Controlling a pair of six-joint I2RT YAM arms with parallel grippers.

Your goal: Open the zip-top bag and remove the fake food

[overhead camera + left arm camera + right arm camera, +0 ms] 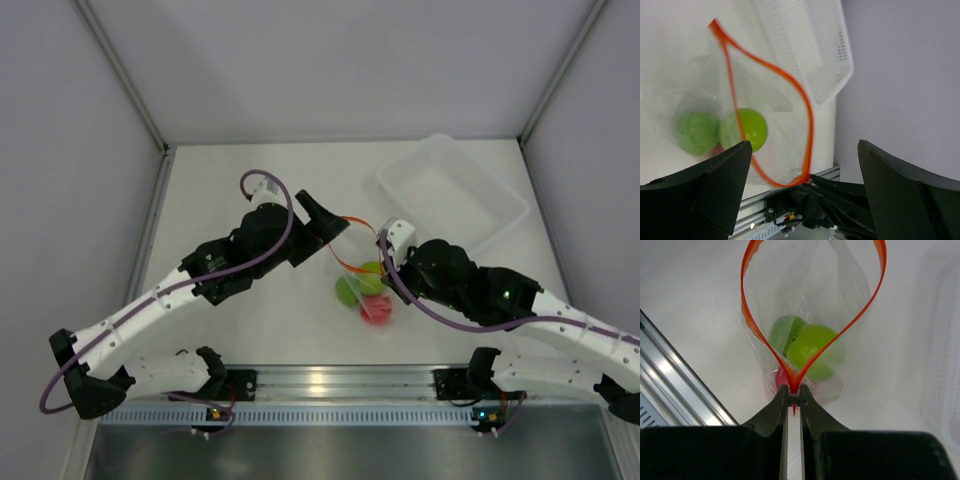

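Nearest, the fake food [365, 290] sags low in the zip-top bag [775, 95] on the table [250, 330]. The right gripper [795, 390] clamps the zip strip's corner; the left gripper [801, 150] gapes, released. The film looks light, limp and slippery (likely collapsing): pinch the stiffer far lip.

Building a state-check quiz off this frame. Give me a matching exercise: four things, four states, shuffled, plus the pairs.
Things:
1 left gripper
2 right gripper
3 fake food
4 clear tub

States:
A shut on the end of the zip-top bag mouth
B back right, holds nothing
C open, gripping nothing
D inside the bag

Pairs: 1-C; 2-A; 3-D; 4-B
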